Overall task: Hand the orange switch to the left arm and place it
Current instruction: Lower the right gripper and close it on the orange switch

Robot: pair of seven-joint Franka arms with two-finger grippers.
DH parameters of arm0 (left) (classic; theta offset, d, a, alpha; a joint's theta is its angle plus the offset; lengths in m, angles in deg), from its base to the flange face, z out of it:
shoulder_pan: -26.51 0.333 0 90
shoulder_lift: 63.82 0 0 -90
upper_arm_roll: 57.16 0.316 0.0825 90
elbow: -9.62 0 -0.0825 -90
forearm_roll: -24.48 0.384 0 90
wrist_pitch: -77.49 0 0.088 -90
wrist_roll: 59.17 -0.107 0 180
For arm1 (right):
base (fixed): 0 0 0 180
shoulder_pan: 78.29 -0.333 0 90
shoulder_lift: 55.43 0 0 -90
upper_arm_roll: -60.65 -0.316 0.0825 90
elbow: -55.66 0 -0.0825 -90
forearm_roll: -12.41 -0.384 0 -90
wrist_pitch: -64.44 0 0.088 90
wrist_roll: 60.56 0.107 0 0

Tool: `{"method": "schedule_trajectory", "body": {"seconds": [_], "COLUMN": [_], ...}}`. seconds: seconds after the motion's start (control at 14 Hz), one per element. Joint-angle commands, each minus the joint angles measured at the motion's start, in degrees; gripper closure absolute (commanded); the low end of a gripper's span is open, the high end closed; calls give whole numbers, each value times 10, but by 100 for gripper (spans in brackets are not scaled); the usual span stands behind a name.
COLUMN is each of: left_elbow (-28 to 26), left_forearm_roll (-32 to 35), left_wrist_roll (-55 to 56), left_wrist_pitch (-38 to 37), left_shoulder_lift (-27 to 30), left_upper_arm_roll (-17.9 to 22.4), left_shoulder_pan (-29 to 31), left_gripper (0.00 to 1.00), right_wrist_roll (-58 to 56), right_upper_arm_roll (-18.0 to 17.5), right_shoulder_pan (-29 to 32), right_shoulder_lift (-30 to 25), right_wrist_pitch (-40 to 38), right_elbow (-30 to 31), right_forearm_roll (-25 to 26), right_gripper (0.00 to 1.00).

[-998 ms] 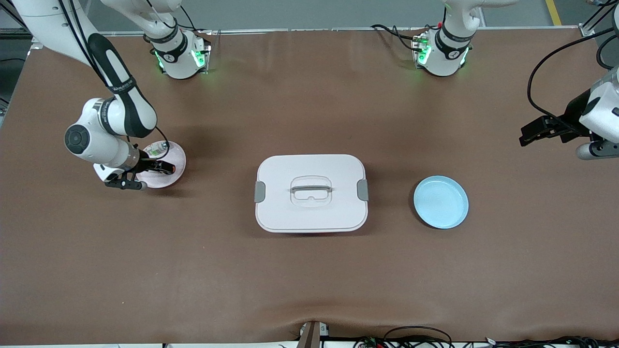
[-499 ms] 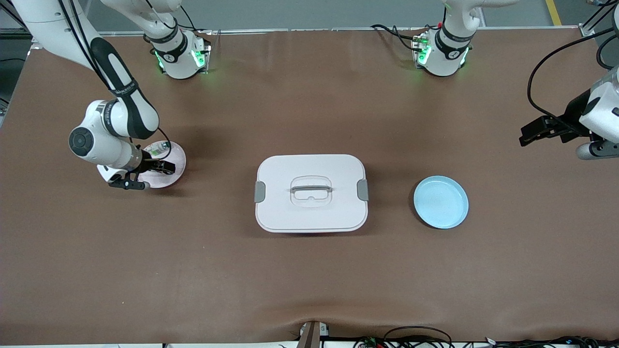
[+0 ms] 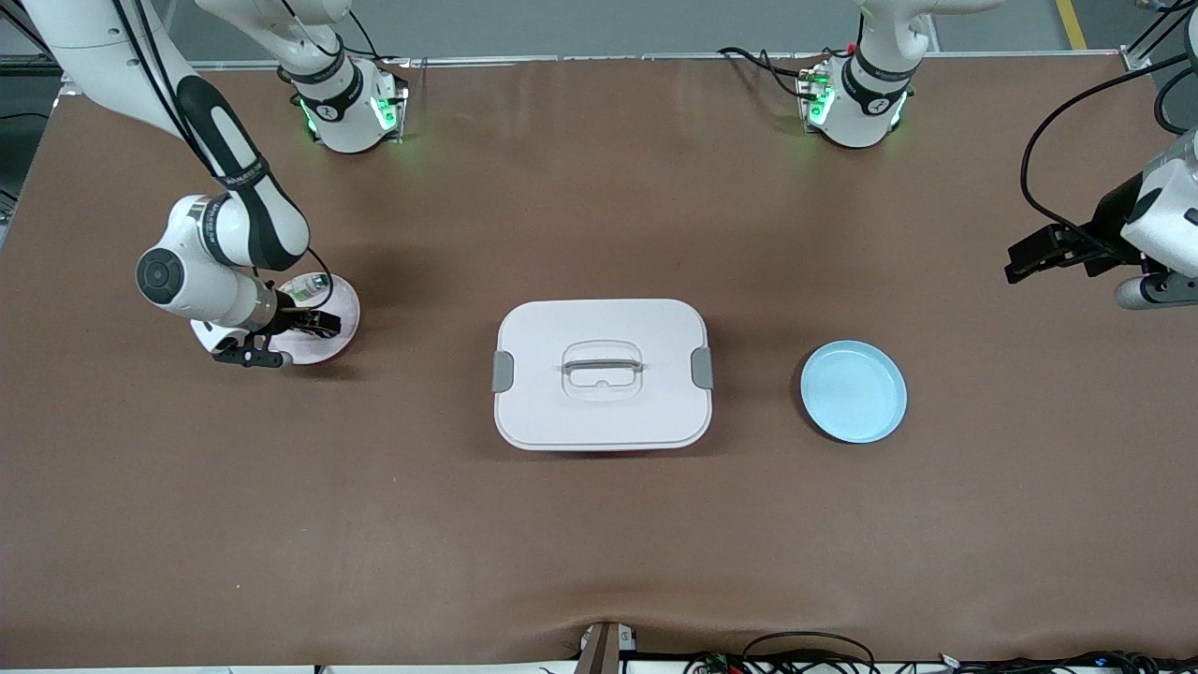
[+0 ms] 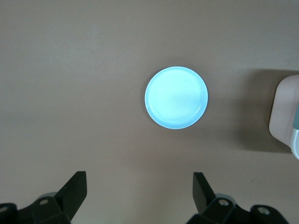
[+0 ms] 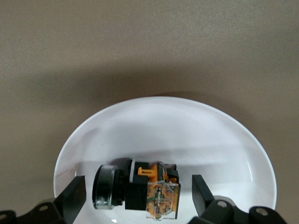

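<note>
Orange shows on the switch, which lies on its side on the pink plate, directly between the 2 spread fingers of the right gripper. The gripper is low over the plate with its jaws wide open and touching nothing yet. Over the last second the right arm has shifted only slightly, settling the gripper a little closer in over the plate, while its jaws have stayed fully apart. I read this as the end of the approach: the switch is bracketed, and closing on it looks like the step in hand. A small white-and-green part sits on the same plate just beside the gripper, so the close should catch the switch alone.

Toward the middle of the tabletop from that gripper stands the white box, lid on, well apart from both grippers and unmoved. Any carry toward the left arm will have to go around or above it.

Past the box lies the blue plate, empty. The left gripper hangs high above the tabletop near that plate, jaws open and holding nothing; the left arm waits, unchanged over the second.
</note>
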Motion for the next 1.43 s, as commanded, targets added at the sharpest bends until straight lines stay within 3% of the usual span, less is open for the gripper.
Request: {"method": "schedule_trajectory", "body": {"seconds": [0.0, 0.43, 0.5, 0.57, 0.71, 1.21, 1.35], "left_elbow": [15, 15, 15, 15, 15, 16, 20], "left_forearm_roll": [6, 6, 6, 6, 6, 5, 2], "left_wrist_roll": [0, 1, 1, 1, 1, 0, -1], "left_wrist_pitch": [-13, -13, -13, -13, -13, -13, -13], "left_shoulder_lift": [-7, -7, -7, -7, -7, -7, -7], "left_upper_arm_roll": [-2, -2, -2, -2, -1, -2, -2], "left_shoulder_pan": [3, 2, 2, 2, 2, 2, 3], "left_gripper": [0, 0, 0, 0, 0, 0, 0], "right_wrist_roll": [8, 7, 7, 7, 8, 15, 39], "right_upper_arm_roll": [-1, -1, -1, -1, -1, -1, -1], "right_shoulder_pan": [-1, -2, -3, -3, -2, -7, -20], "right_shoulder_lift": [7, 8, 8, 8, 8, 5, -2], "right_wrist_pitch": [6, 11, 10, 10, 10, 0, -46], "right_elbow": [3, 2, 2, 2, 1, -5, -29], "right_forearm_roll": [-3, -3, -3, -3, -3, -3, -3], "right_gripper": [0, 0, 7, 33, 97, 100, 100]}}
